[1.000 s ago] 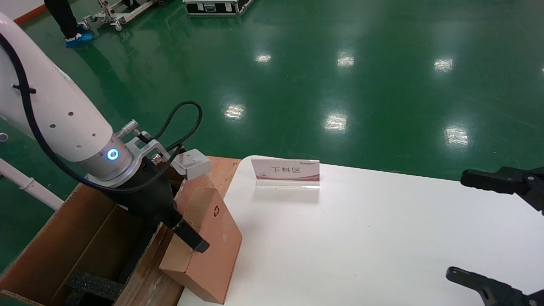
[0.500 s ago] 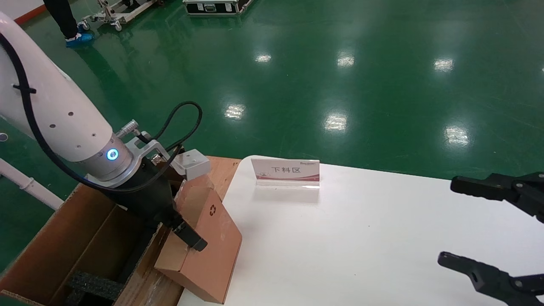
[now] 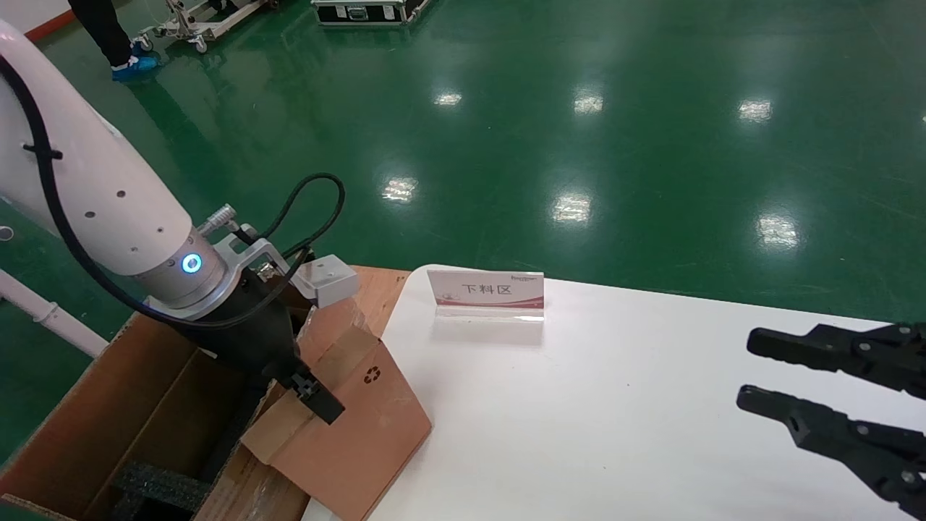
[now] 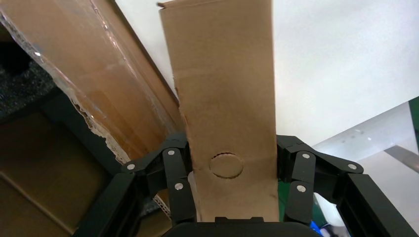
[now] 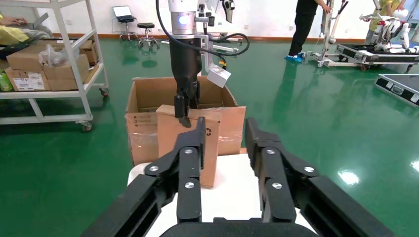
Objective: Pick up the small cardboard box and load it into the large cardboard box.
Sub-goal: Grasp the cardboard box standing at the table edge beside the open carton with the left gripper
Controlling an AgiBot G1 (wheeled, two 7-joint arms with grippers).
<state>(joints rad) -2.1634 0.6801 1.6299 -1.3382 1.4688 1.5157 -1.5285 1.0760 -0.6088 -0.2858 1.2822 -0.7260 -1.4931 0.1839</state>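
Cardboard: small cardboard box point(image 3: 354, 416) tilted over table point(image 3: 615, 405) edge, beside large cardboard box point(image 3: 108, 420) | left gripper point(image 3: 307, 387) clamped on it | right gripper point(image 3: 767, 376) part-open above table, well apart.

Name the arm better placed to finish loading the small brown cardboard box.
Left. The left gripper already clamps the small brown cardboard box at the large brown carton's edge; the right gripper hangs across the white table.
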